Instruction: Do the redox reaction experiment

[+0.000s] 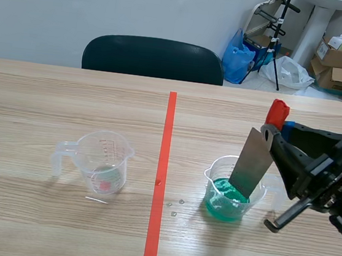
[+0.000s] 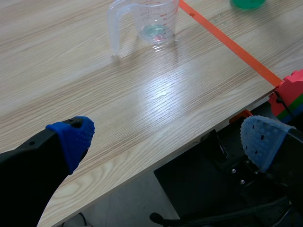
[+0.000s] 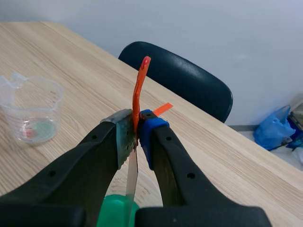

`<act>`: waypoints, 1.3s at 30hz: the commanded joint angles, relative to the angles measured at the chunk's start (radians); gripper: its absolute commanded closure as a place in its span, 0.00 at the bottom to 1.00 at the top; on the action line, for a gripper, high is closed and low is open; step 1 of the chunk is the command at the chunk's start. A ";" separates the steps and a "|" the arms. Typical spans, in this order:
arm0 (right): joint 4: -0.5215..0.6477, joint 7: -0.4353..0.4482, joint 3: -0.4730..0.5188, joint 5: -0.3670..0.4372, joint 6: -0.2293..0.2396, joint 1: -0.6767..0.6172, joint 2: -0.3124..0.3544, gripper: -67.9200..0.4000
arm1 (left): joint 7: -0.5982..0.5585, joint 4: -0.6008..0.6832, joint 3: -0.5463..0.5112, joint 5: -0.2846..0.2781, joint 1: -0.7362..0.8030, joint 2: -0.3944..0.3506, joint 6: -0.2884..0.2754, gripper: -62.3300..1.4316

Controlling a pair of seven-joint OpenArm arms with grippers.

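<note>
The right gripper [image 1: 269, 135] [image 3: 135, 137] is closed on a flat grey metal plate with an orange-red tip [image 1: 250, 165] [image 3: 132, 175]; its two fingers press the plate's upper part from either side, pads flat against it, and the orange-red tip stands up above the fingertips; below the fingers the plate hangs tilted, its lower end dipped in the clear plastic measuring cup of green liquid [image 1: 219, 203] [image 3: 116, 210], which stands directly under this gripper on the pale wooden table [image 1: 70, 92]; a few small clear drops [image 1: 174, 206] lie on the table just beside that cup.

The left gripper [image 2: 169, 138] is spread wide with nothing between its blue pads [image 2: 75, 135]; it hangs at the table's near edge; well ahead of its fingers stands a second clear plastic measuring cup with red markings [image 2: 154, 19] [image 1: 102, 160] [image 3: 33, 113], upright, a trace of greenish liquid at its bottom; the orange-red tape line [image 1: 163, 164] [image 2: 227, 42] runs between the two cups.
</note>
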 commanded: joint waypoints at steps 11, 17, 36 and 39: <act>0.148 -0.086 0.030 0.141 0.000 -0.016 0.077 0.97 | -0.018 0.012 -0.004 -0.010 0.001 0.002 -0.002 0.00; 0.192 -0.111 0.030 0.178 -0.004 -0.022 0.128 0.97 | -0.018 0.012 -0.004 -0.010 0.001 0.002 -0.002 0.00; 0.278 -0.158 0.071 0.225 -0.023 -0.055 0.169 0.97 | -0.018 0.012 -0.004 -0.010 0.001 0.002 -0.002 0.00; 0.282 -0.169 0.071 0.225 -0.023 -0.055 0.169 0.97 | -0.018 0.012 -0.004 -0.010 0.001 0.002 -0.002 0.00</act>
